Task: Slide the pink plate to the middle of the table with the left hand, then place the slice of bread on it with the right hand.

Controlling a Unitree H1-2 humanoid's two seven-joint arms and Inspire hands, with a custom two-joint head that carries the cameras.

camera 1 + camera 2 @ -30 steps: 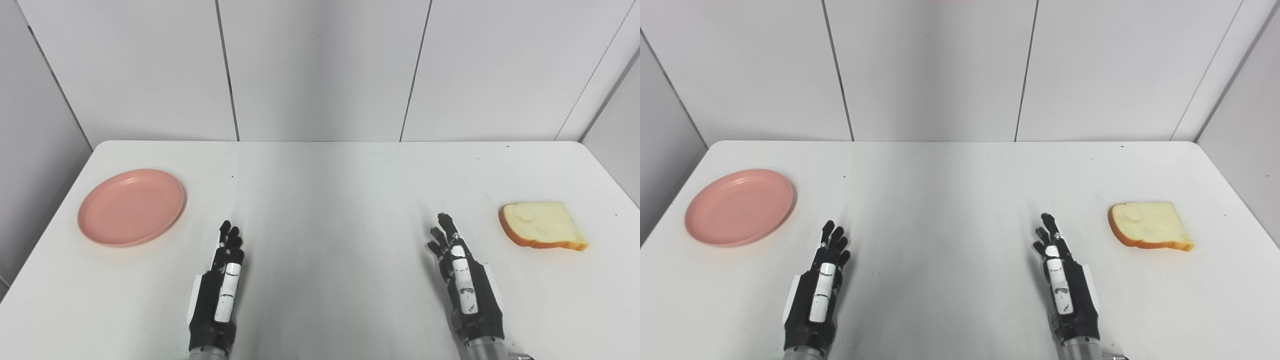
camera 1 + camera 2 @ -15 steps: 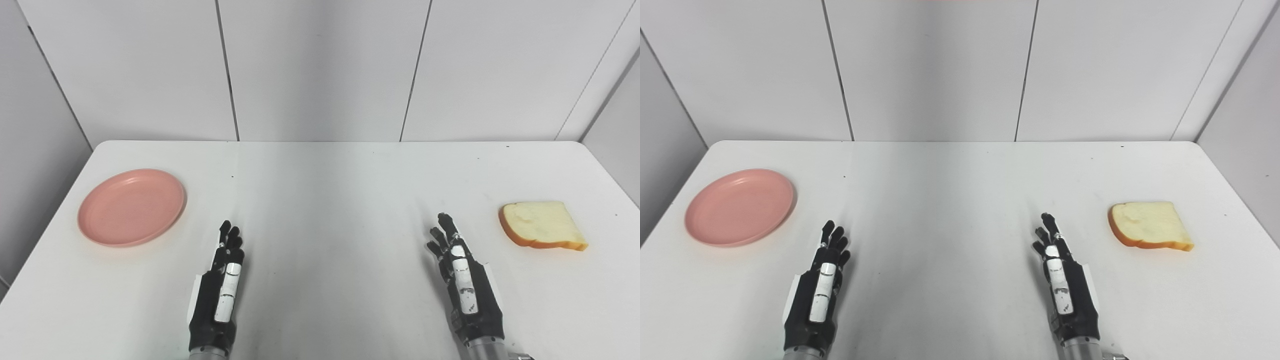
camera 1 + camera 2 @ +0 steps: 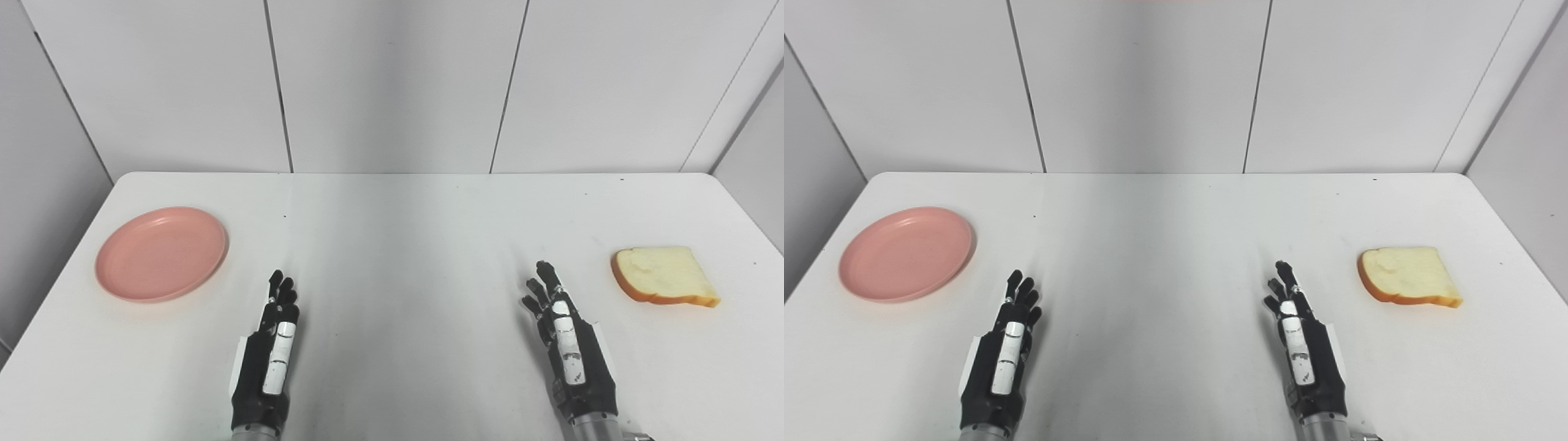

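A round pink plate (image 3: 161,253) lies flat at the table's left side with nothing on it. A slice of bread (image 3: 663,275) with a brown crust lies at the right side. My left hand (image 3: 267,358) rests near the front edge, right of and nearer than the plate, fingers stretched forward, open and holding nothing. My right hand (image 3: 569,349) rests near the front edge as well, left of and nearer than the bread, also open with straight fingers. Neither hand touches its object.
The white table (image 3: 398,233) stretches between plate and bread. Grey wall panels stand close behind its far edge and along both sides.
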